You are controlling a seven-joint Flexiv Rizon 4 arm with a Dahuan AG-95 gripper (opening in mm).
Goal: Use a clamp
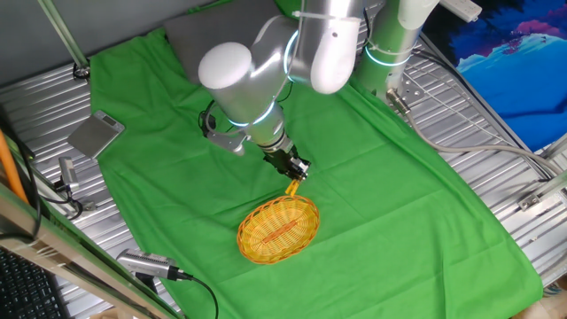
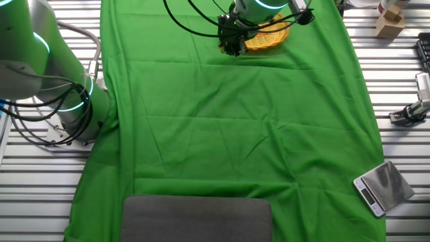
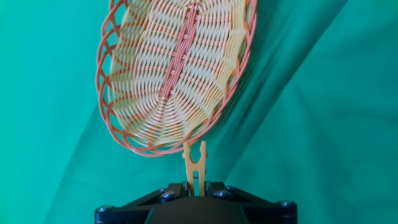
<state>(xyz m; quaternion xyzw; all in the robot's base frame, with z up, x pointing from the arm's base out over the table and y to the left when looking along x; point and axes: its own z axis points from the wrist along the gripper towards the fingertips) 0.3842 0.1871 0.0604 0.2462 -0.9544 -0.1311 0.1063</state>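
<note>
Tool (image 3: pixel 195 186) clamped on the clamp (image 3: pixel 194 163), prongs pointing out at the basket (image 3: pixel 180 68) rim, just short of it. Advance straight, keep the prongs astride the rim, squeeze held until seated. Green cloth (image 1: pixel 372 168) beneath on the worktop.

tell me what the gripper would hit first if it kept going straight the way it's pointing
Probably the near rim of the wicker basket. The gripper holds the clamp, whose prongs point at that rim and seem almost on it, though depth is unclear.
</note>
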